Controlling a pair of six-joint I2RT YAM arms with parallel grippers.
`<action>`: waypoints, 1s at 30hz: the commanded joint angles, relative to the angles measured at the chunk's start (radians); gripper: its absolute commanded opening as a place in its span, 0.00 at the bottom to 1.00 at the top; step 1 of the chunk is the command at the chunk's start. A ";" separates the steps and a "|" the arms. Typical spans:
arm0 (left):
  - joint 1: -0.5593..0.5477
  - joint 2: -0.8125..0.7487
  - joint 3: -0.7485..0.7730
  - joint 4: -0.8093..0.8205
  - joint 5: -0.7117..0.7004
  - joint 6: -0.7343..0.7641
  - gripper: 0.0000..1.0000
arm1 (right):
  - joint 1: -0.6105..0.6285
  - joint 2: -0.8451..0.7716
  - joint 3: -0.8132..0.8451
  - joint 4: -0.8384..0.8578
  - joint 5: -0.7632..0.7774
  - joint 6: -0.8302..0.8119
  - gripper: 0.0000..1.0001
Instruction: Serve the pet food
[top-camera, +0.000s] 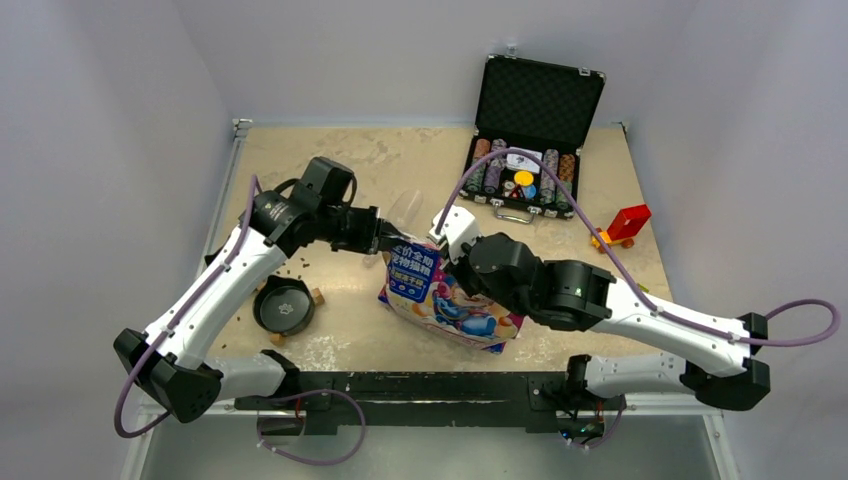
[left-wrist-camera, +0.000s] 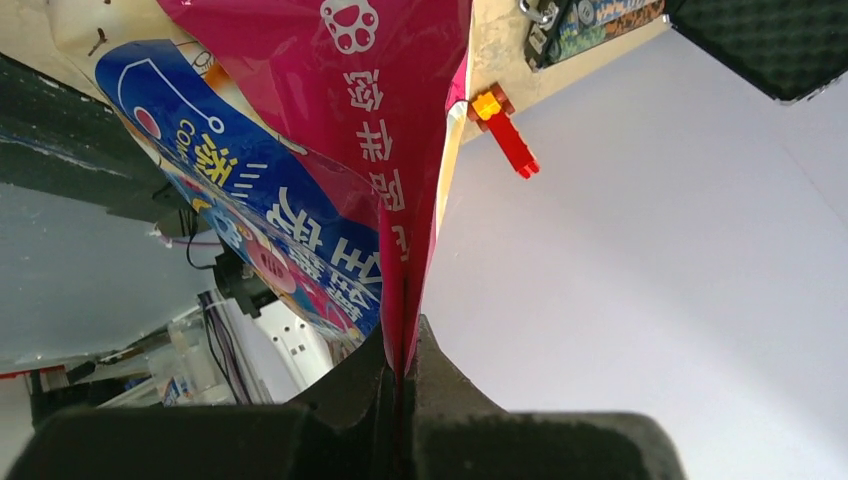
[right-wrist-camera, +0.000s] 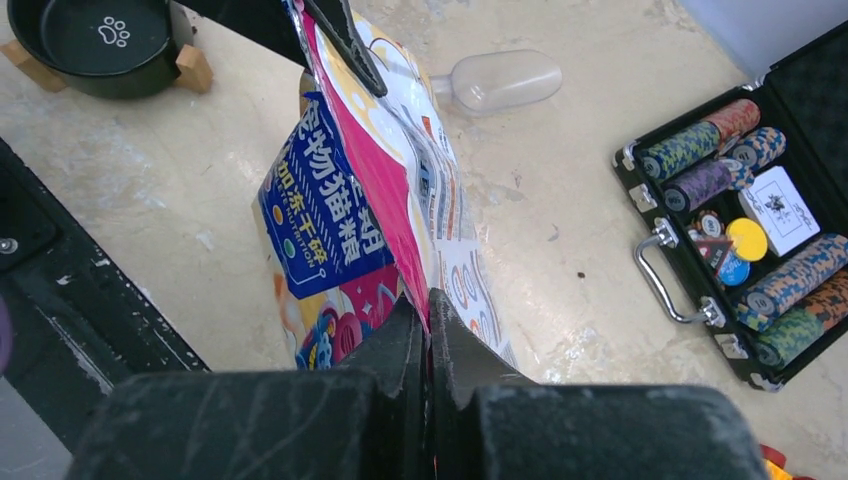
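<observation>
My left end effector (left-wrist-camera: 405, 342) and right end effector (right-wrist-camera: 428, 318) each pinch the top seam of the pet food bag (top-camera: 445, 295), mid-surface; the kibble is hidden inside. I'd part the seam evenly, bag upright, before tipping toward the bowl (top-camera: 284, 303).

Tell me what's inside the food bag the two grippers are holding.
Nothing of its contents shows. The food bag is opaque, and the left gripper and right gripper pinch its top edge flat, so whatever is inside is covered.
</observation>
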 joint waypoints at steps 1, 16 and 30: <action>0.120 -0.024 0.070 0.041 -0.129 -0.007 0.00 | -0.029 -0.113 -0.045 -0.243 0.152 -0.020 0.04; 0.263 -0.047 0.129 -0.071 -0.128 0.107 0.00 | -0.072 -0.218 -0.127 -0.171 0.186 -0.072 0.00; 0.006 -0.066 0.076 0.038 -0.086 0.127 0.85 | -0.073 -0.046 0.097 -0.101 -0.083 -0.139 0.00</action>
